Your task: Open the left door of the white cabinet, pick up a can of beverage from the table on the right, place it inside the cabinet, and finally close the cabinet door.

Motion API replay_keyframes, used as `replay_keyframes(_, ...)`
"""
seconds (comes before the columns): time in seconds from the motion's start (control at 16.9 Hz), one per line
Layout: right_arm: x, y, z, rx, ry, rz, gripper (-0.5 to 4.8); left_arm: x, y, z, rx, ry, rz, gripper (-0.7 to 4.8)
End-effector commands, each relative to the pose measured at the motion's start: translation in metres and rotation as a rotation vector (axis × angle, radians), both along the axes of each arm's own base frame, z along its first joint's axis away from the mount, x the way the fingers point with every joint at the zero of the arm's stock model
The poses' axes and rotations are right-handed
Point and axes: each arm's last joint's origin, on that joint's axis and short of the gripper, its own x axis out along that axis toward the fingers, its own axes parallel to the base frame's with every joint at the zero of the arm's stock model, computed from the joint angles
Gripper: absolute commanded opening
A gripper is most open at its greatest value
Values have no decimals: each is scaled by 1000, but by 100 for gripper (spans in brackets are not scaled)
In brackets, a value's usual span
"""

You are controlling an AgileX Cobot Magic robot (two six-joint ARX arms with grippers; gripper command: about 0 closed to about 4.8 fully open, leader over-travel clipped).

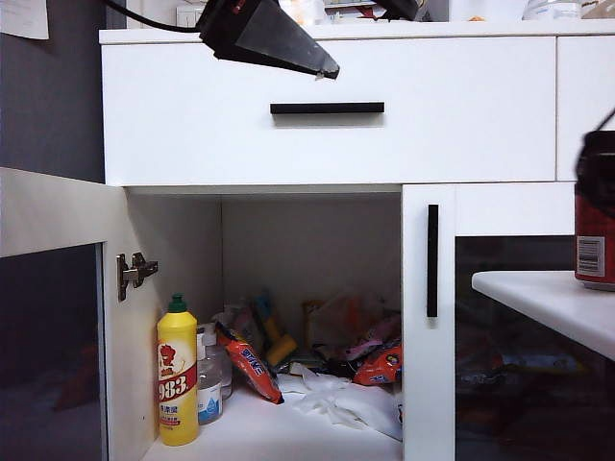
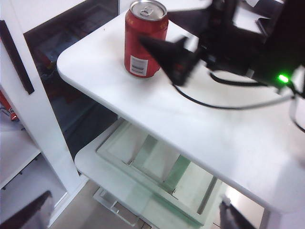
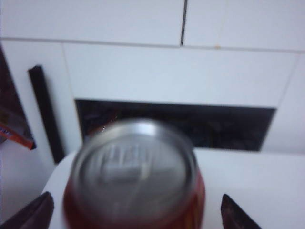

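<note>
The white cabinet has its left door swung wide open toward the left. The red can of beverage stands upright near the corner of the white table; it also shows at the exterior view's right edge, can. My right gripper is open, one fingertip on either side of the can, neither touching it. Its black fingers reach around the can. My left gripper is open and empty, high in front of the drawer.
Inside the cabinet stand a yellow bottle, a clear pump bottle, snack packets and crumpled white plastic. The twin right door is shut. A lower table shelf lies under the tabletop.
</note>
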Motion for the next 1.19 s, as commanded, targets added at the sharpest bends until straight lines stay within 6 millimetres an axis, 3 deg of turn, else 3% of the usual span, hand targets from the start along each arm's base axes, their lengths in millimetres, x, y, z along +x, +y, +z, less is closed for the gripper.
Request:
replay_keyframes(0.06, 14, 1, 3, -2, -11, 2, 479, 0, 0, 3, -17, -12, -2, 479)
replay_keyframes(0.59, 17, 1, -1, -1, 8, 2, 479, 0, 0, 2, -11, -5, -2, 479)
replay_keyframes(0.65, 17, 1, -1, 5, 8, 2, 403, 0, 1, 2, -6, -1, -2, 479)
replay_keyframes(0.71, 17, 1, -1, 5, 8, 3, 226, 0, 1, 1, -4, 1, -2, 479)
replay_keyframes(0.77, 17, 1, -1, 6, 8, 3, 160, 0, 1, 1, -2, 5, -1, 479)
replay_keyframes(1.19, 17, 3, 7, 12, -58, 54, 157, -2, 2, 2, -4, 11, 1, 479)
